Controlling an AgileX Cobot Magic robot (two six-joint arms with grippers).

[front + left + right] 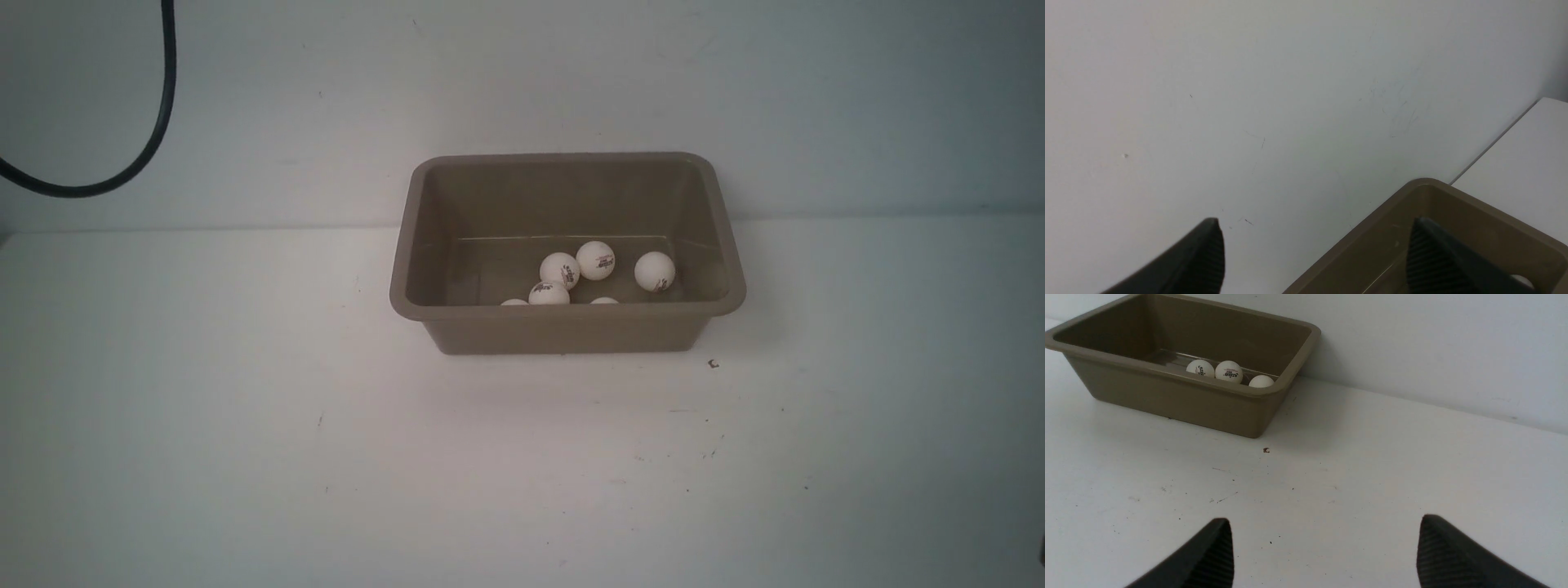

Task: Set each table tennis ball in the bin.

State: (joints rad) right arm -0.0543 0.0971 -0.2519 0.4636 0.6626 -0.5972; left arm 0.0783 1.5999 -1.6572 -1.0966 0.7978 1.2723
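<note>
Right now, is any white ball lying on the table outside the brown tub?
No: in the front view every table tennis ball seen lies inside the bin, none on the table.

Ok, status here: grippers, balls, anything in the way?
Left gripper open, empty. Right gripper open, empty. Small white table tennis balls inside rectangular taupe-brown plastic bin, none visible outside. Nothing in the way.

**Three views of the rectangular taupe-brown plastic bin [571, 333]**

The front camera looked forward and down into the bin from well back. The left wrist camera sat close over one bin corner. The right wrist camera looked low across the white table [1372, 465] towards the bin, from farther off. All three shared the bin.
</note>
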